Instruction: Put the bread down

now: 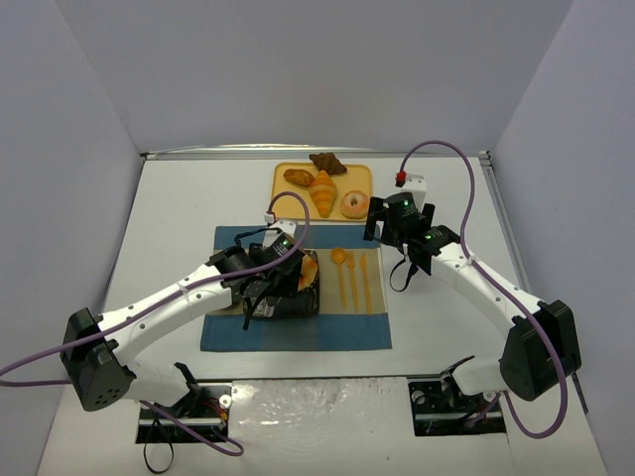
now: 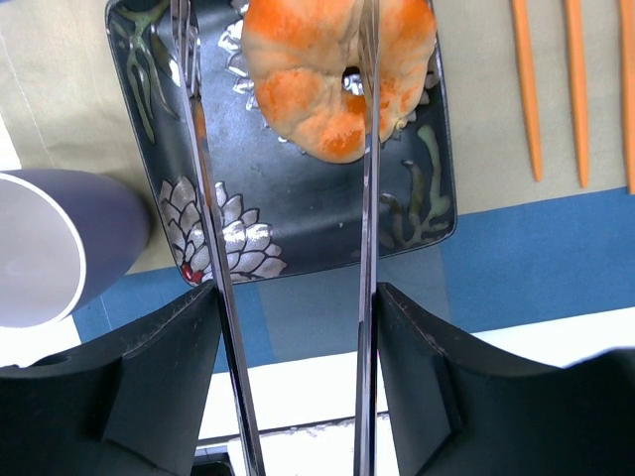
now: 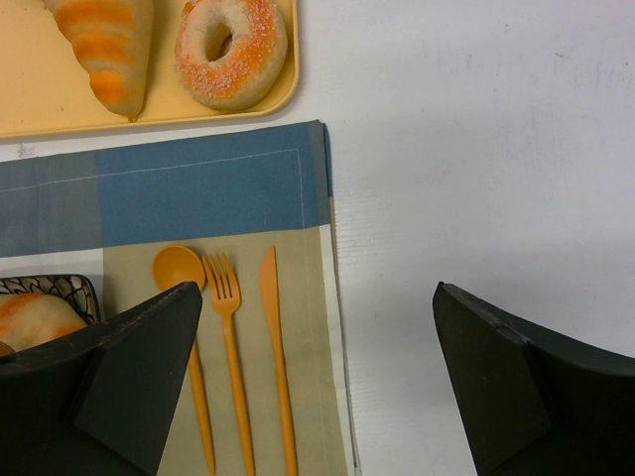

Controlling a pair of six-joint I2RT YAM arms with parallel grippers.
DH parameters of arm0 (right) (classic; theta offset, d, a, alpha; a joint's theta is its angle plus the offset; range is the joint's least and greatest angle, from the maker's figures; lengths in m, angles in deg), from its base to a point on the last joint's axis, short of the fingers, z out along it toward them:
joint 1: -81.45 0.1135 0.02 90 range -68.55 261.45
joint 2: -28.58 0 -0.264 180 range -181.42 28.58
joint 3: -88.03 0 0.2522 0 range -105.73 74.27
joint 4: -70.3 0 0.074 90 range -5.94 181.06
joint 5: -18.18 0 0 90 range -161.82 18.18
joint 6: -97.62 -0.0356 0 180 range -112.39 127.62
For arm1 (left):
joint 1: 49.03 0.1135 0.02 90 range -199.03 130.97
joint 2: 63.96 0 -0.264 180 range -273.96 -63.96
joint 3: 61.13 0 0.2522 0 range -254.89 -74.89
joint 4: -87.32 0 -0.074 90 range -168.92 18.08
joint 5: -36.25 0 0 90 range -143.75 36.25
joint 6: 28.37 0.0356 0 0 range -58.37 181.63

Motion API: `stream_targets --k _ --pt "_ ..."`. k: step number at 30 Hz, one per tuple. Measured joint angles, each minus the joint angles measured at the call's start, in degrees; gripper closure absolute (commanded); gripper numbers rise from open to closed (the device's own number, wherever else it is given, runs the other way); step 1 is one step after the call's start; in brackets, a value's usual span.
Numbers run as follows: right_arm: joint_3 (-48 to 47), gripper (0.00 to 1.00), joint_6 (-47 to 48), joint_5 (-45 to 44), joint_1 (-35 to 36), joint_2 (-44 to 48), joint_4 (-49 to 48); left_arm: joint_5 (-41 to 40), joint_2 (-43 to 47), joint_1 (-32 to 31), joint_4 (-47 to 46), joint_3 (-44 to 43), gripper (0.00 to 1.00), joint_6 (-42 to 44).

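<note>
left wrist: bread (image 2: 332,74) on dark plate (image 2: 288,198)

Both arms have white link casings with black joint housings and black bases. A purple cable runs along each. The left gripper (image 2: 288,149) carries long thin metal tongs; the right gripper (image 3: 317,387) has black, angular jaws.

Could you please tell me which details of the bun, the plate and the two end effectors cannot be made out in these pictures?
- Round golden-orange bun: top cut off by the left wrist frame edge; hidden under the left arm in the top view.
- Black floral square plate: far edge cropped in the left wrist view.
- Left end effector: one metal tong arm is over the bun, the other to its left; contact unclear.
- Right end effector: jaw bases beyond the frame.
</note>
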Motion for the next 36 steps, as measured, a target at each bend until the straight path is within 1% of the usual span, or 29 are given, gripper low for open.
stream_targets --k 8,36 --pt "0.0 0.0 0.0 0.0 0.0 0.0 0.0 -1.2 1.0 0.0 1.5 -3.9 0.43 0.0" --pt "0.0 0.0 -0.2 0.0 0.0 0.0 0.0 -6.7 2.0 0.7 7.7 -11.6 0.39 1.7"
